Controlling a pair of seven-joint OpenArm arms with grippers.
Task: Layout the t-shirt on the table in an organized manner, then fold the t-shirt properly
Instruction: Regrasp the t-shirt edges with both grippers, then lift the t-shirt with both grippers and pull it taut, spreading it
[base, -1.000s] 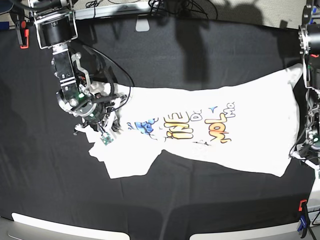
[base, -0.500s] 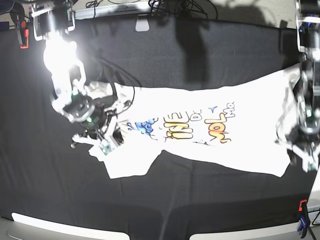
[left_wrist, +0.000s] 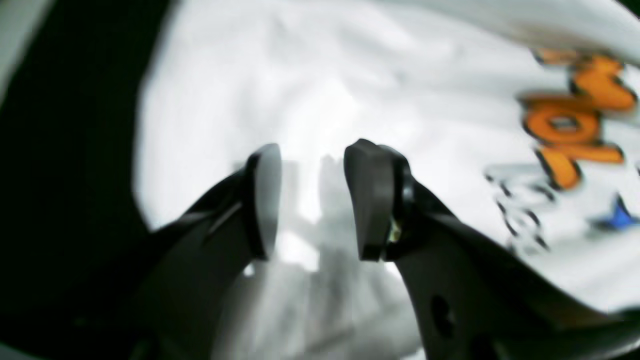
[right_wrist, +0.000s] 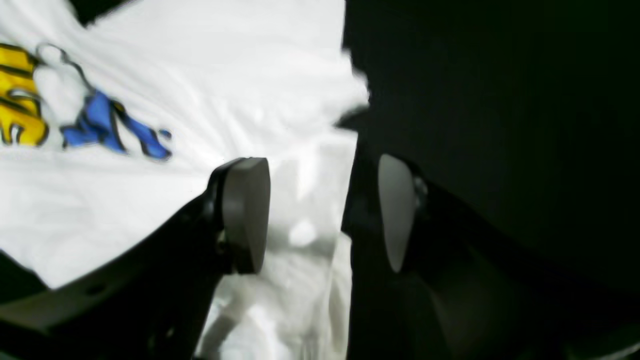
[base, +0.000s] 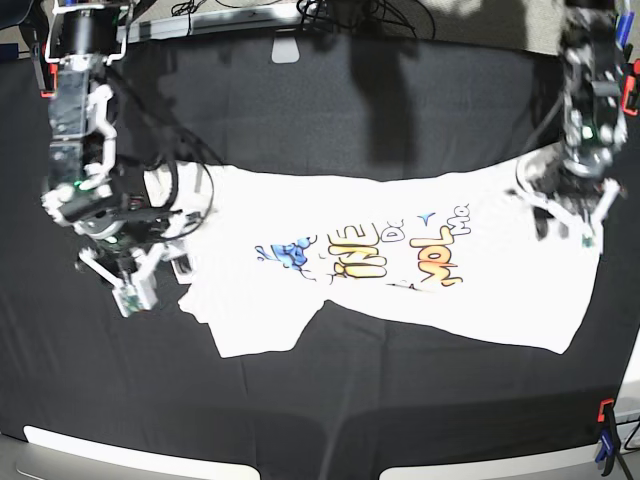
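The white t-shirt (base: 400, 260) lies spread across the black table (base: 320, 400), its blue, yellow and orange print facing up. My right gripper (base: 158, 260) hovers at the shirt's left end, open; in the right wrist view the shirt's edge (right_wrist: 320, 165) lies below the gap between the fingers (right_wrist: 245, 215), and nothing is held. My left gripper (base: 566, 222) hangs over the shirt's right end, open too. The left wrist view shows its fingers (left_wrist: 370, 200) above plain white cloth (left_wrist: 310, 90), with the orange letters (left_wrist: 575, 120) off to the right.
Orange clamps sit at the table's far left edge (base: 44, 68) and front right corner (base: 605, 412), with a blue clamp (base: 602, 452) below. Cables and a white piece (base: 285, 48) lie along the back edge. Pale panels (base: 120, 455) line the front.
The right gripper has opened, let go of the shirt's left end and drawn back to the left. The left arm has swung inward over the shirt's right end.
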